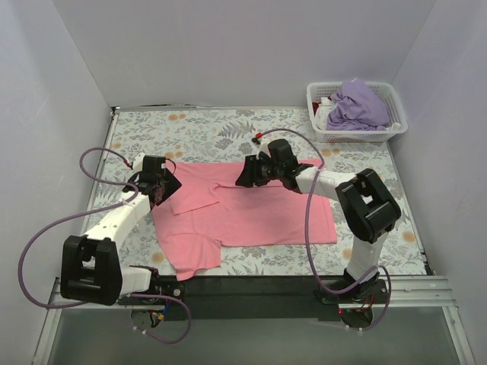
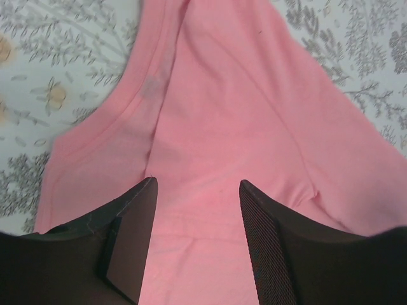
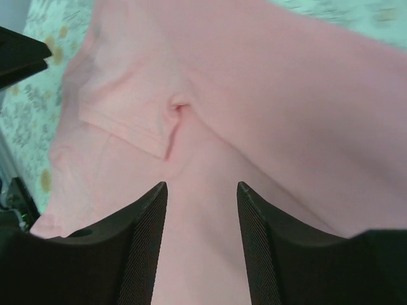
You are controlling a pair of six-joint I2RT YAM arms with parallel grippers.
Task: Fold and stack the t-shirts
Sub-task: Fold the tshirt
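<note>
From above, you had the salmon pink t-shirt (image 1: 251,217) lying mid-table on the floral tablecloth (image 1: 198,125), its far-left part doubled over and one sleeve trailing towards you. The left gripper (image 1: 169,186) was at its left corner and the right gripper (image 1: 245,176) at its far edge. The lavender t-shirt (image 1: 358,103) sat crumpled in the white lattice basket (image 1: 323,135), so I'd judge you were mid-fold on the first shirt.

In your left wrist view, the jaws stood apart over soft, matte knit with a stitched seam, holding nothing.

In your right wrist view, the jaws were likewise spread and empty above a hemmed sleeve (image 3: 121,121). Next, you likely needed a fresh pinch on an edge.
</note>
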